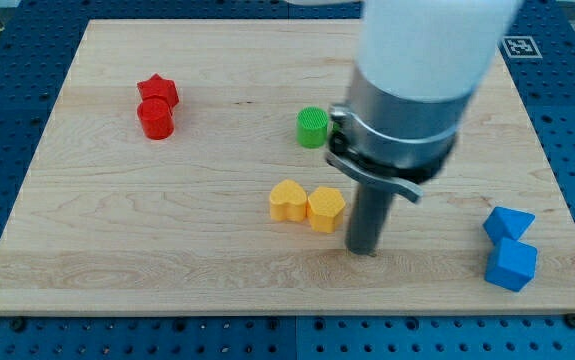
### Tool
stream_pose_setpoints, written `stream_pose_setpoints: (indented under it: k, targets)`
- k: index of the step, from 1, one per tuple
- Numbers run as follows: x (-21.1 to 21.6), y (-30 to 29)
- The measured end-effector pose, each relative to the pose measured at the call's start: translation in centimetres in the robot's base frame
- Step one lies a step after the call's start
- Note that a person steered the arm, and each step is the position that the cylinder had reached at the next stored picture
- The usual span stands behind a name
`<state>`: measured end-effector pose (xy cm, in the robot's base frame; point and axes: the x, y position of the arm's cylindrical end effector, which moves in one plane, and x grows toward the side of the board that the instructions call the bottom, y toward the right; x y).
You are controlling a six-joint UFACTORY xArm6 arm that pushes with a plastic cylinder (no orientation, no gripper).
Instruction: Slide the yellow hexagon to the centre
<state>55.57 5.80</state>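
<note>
My tip point(363, 250) rests on the desk point(117, 250) just beside the yellow hexagon point(326, 208), at about four o'clock from it, with a sliver of wood between us, so I judge no contact yet. I have no hand to open or close and I hold nothing; there is only this dark rod.

The hexagon sits a little below and to the right of the board's middle, its nine o'clock side touching the yellow heart point(288, 200). To bring it to the centre I need to send it toward eleven o'clock. From where I stand that line looks roughly right, but I should meet a flat face squarely, not a corner, or the block will spin off my tip. The heart is the risk: a push too far toward nine o'clock will carry it along. I would go slowly and correct early.

My arm comes down from twelve o'clock, the wide pale housing and grey collar above, the rod upright. The green cylinder point(311, 127) stands near my collar at nine o'clock, partly beside the housing.
</note>
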Motion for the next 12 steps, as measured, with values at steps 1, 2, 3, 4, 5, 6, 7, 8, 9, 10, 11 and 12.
stream_pose_setpoints:
  k: [1, 2, 3, 4, 5, 6, 7, 8, 9, 10, 11, 12]
  targets:
    - [-0.8, -0.8]
    - [-2.4, -1.1]
    - [-3.5, -1.1]
    - [-3.2, 0.5]
    - [-4.4, 0.7]
    - [-5.6, -0.9]
    - [-4.6, -5.4]
    - [-4.6, -7.8]
    - [-6.9, -8.7]
    - [-8.6, -8.6]
    - [-8.6, -8.8]
    - [-10.3, -9.6]
